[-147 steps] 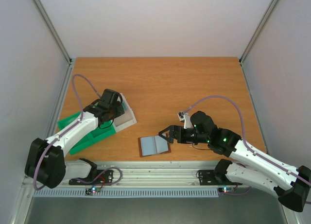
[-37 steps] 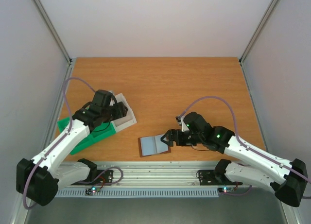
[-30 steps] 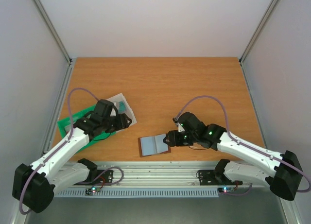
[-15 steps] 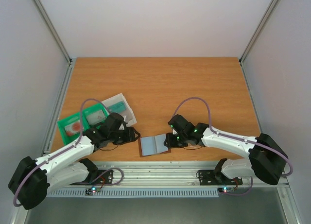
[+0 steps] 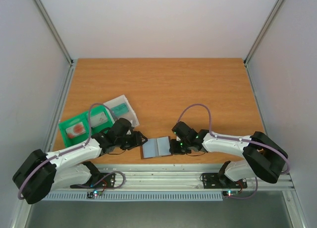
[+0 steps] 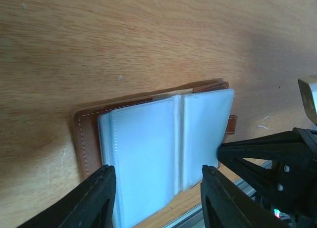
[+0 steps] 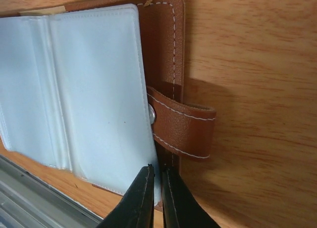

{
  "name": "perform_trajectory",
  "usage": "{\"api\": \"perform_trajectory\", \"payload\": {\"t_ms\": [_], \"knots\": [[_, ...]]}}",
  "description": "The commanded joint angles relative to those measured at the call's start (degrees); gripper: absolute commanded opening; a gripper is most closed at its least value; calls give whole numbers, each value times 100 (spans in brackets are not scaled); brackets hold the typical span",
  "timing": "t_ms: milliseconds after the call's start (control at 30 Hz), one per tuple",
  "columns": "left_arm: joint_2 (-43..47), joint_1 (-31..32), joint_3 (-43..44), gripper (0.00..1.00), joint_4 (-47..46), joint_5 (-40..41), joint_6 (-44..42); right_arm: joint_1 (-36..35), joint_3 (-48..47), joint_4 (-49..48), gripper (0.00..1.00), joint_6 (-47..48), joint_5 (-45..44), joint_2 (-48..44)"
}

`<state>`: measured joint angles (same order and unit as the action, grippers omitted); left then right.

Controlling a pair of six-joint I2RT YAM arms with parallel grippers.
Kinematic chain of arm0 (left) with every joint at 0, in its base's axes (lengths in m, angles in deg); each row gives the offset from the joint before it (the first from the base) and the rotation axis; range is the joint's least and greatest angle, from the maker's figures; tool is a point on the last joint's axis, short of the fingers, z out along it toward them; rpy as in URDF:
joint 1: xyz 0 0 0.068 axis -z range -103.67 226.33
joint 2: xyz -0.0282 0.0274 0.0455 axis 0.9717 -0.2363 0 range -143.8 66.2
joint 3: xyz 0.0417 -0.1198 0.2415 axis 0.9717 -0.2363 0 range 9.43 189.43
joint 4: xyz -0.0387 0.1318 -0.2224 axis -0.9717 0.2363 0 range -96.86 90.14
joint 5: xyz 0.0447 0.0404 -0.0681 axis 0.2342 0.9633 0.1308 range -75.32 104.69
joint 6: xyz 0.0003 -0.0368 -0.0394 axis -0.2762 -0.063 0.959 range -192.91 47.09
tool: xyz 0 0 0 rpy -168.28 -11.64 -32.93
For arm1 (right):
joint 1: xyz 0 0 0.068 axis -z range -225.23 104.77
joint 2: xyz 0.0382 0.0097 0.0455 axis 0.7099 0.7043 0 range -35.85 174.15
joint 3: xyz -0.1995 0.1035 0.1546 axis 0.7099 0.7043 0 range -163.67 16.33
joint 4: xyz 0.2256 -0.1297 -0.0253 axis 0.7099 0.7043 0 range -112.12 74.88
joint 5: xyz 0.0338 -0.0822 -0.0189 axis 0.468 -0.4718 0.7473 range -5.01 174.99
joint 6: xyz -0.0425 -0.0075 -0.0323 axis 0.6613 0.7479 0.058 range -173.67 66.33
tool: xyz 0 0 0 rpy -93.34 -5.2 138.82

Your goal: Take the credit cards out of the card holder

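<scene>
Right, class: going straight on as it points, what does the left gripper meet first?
The left gripper would most likely meet the open brown folding card holder, on its pale-blue pocket panel.

Robotics lab test cell, wooden tabletop (image 5: 198, 84) boxed in by plain white panels (image 5: 158, 20), aluminium posts (image 5: 53, 25) at far corners, left arm (image 5: 74, 151) and right arm (image 5: 233, 141) bolted to metal rail (image 5: 158, 176) along near edge
</scene>
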<state>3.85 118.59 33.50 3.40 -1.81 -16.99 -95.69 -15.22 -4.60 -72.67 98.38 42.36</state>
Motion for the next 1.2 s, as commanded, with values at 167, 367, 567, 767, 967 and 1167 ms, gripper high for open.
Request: {"api": "perform_trajectory", "payload": {"t_ms": [167, 367, 567, 767, 967, 1167], "knots": [[-350, 71, -234, 44, -827, 24, 302, -43, 308, -398, 7, -256, 30, 92], [-518, 106, -323, 46, -806, 142, 357, -37, 324, -450, 7, -264, 46, 94], [-557, 108, -318, 51, -639, 248, 316, -48, 345, -495, 6, -262, 41, 121], [-740, 110, -324, 49, -780, 177, 346, -46, 334, -550, 6, -279, 43, 184], [-962, 116, -320, 32, -1255, -66, 434, -44, 340, -599, 6, -304, 82, 223], [-755, 175, -321, 3, -1431, -168, 544, -42, 351, -624, 5, -310, 76, 240]]}}
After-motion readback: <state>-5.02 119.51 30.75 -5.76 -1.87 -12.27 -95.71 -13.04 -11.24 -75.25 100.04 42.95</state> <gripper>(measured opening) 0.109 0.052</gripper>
